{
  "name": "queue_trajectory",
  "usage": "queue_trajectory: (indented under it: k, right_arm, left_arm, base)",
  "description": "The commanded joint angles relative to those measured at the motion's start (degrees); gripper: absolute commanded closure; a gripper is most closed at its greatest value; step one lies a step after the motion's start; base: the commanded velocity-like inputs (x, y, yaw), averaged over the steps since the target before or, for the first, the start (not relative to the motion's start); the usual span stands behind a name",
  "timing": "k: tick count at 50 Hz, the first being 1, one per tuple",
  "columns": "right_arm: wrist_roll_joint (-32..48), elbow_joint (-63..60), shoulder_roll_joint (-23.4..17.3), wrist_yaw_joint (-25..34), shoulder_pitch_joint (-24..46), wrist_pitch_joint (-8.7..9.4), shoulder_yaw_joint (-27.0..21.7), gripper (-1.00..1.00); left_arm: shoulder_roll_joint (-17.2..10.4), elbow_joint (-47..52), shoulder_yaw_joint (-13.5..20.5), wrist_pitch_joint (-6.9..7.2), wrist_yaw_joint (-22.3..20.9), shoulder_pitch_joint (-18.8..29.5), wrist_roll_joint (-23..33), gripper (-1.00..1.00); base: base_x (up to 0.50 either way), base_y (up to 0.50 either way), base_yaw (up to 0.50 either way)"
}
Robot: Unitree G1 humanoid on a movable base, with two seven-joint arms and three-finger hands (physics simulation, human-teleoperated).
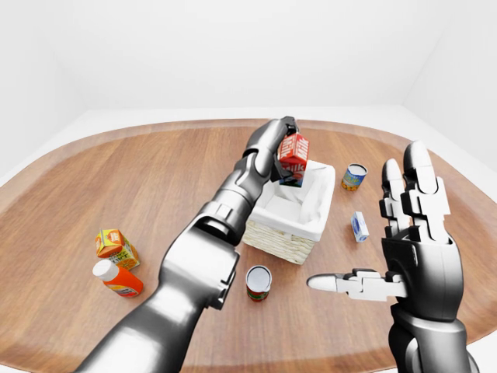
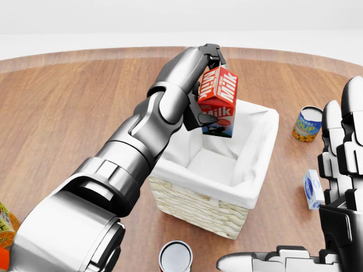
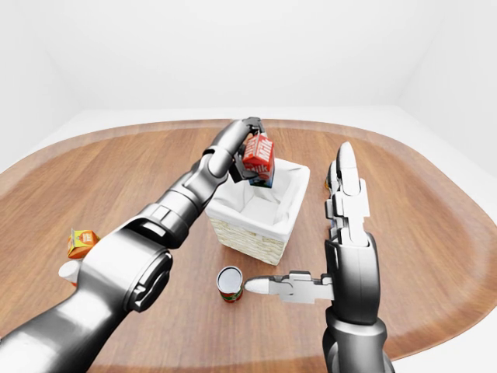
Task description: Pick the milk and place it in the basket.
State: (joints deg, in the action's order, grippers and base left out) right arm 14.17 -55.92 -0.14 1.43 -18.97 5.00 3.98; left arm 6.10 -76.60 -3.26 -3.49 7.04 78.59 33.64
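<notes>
The left hand (image 2: pixel 205 85) grips one milk carton (image 2: pixel 219 102), fingers closed round it, holding it tilted above the one white-lined basket (image 2: pixel 244 195). The right hand (image 1: pixel 408 233) stands open, empty. The table (image 1: pixel 116 179) carries two cans (image 2: pixel 308 123) (image 2: pixel 176 256), two cartons (image 1: pixel 116 245) (image 2: pixel 313 188) and one bottle (image 1: pixel 116 280).

You see a red milk carton (image 2: pixel 217 101) with white lettering and a blue base, a pale wicker basket (image 2: pixel 195 207) lined white, a brown wood-grain table (image 2: pixel 62 107), a blue-and-yellow soup can (image 2: pixel 308 124), and an orange carton (image 1: pixel 115 245).
</notes>
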Motion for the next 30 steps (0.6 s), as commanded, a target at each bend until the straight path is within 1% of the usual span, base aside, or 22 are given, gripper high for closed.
queue_trajectory:
  k: [1,16,24,27,30]
  right_arm:
    - [-0.2,-0.1,0.0,0.1,-0.1,0.0,-0.2,-1.0]
    - [-0.4,-0.2,0.0,0.2,-0.3,0.0,-0.2,-1.0]
    - [-0.2,-0.4,0.0,0.1,-0.4,0.0,0.0,-1.0]
    - [-0.1,0.0,0.0,0.0,-0.6,0.0,0.3,-1.0]
    - [-0.1,-0.1,-0.1,0.0,-0.5,0.0,0.3,-1.0]
  left_arm:
    - [0.7,1.0,3.1,-0.68,2.1,-0.3,1.0,1.0]
    - [1.8,0.5,3.1,-0.72,3.1,-2.3,2.1,1.0]
    - [1.8,0.1,3.1,-1.25,3.7,-4.1,2.9,1.0]
    - [1.7,0.0,2.7,-1.35,4.7,-4.6,4.0,1.0]
    - [1.8,-0.1,3.0,-1.35,4.5,-4.8,4.1,1.0]
  base:
    - [0.0,0.0,0.0]
    - [0.0,0.0,0.0]
    - [0.0,0.0,0.0]
    - [0.0,0.0,0.0]
    - [0.0,0.0,0.0]
